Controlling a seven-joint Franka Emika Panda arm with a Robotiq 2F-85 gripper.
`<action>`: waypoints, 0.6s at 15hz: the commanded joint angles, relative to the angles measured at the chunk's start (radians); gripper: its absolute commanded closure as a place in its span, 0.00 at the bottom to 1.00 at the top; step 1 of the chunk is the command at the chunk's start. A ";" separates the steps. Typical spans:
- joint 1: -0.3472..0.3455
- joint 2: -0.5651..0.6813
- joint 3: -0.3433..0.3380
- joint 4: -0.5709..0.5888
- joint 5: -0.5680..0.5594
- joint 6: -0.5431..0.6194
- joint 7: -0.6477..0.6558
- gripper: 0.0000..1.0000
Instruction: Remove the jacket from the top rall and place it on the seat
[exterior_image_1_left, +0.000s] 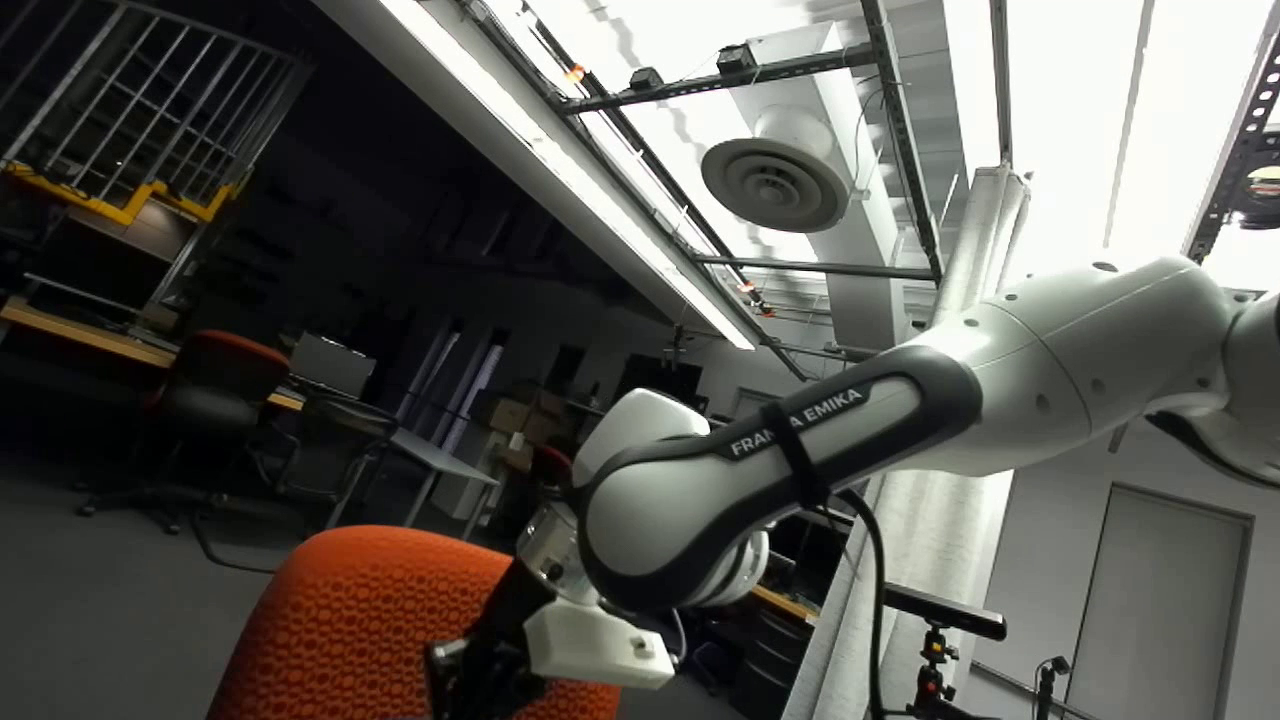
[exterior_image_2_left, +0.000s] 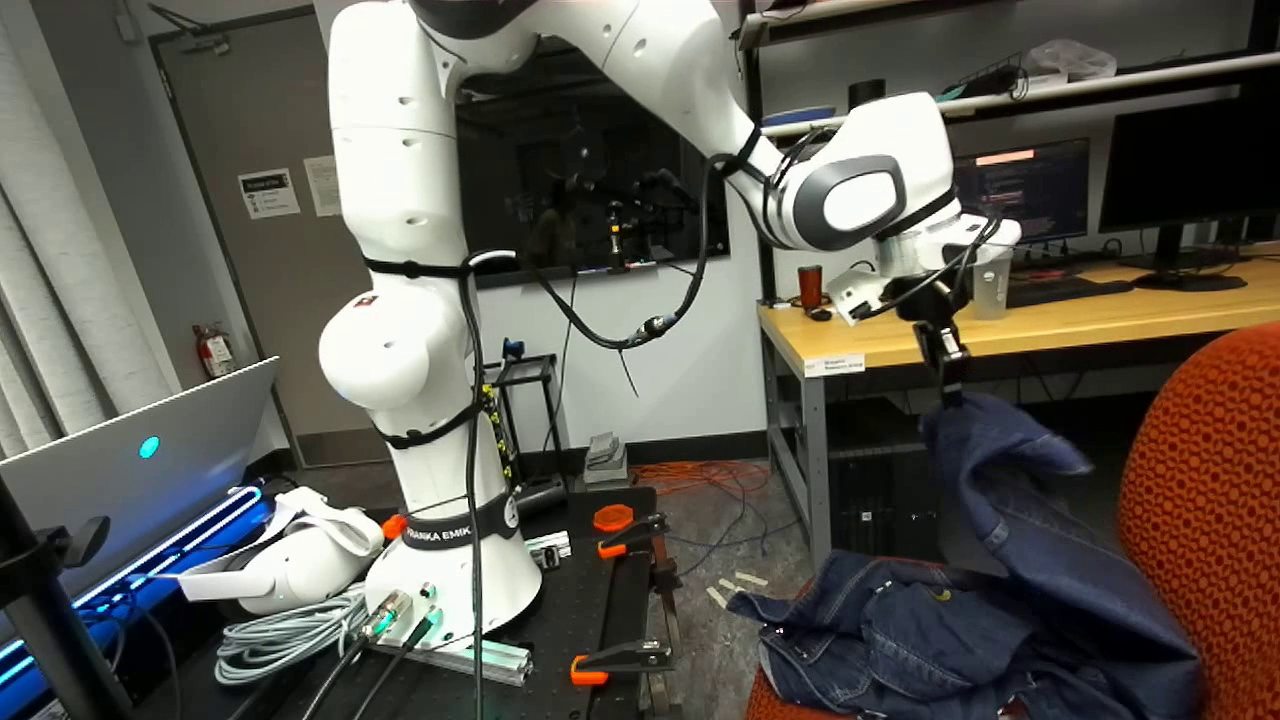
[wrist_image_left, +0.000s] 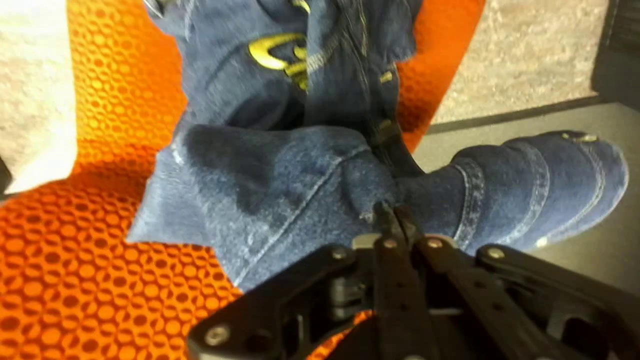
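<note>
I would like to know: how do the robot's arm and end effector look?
The arm is white and rounded, with dark grey trim, "FRANKA EMIKA" lettering, black straps and a black cable. The end effector is black, with slim, linked fingers and visible screws; a white, boxy housing is mounted beside it.

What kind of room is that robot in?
Probably a robotics lab. A robot arm stands near what looks like a VR headset, and computer screens sit on a desk.
</note>
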 joint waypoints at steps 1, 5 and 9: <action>-0.039 -0.083 -0.027 -0.135 -0.047 -0.046 0.012 0.99; -0.079 -0.023 -0.072 -0.110 -0.138 -0.072 0.036 0.99; -0.097 -0.001 -0.078 -0.097 -0.135 -0.113 0.020 0.57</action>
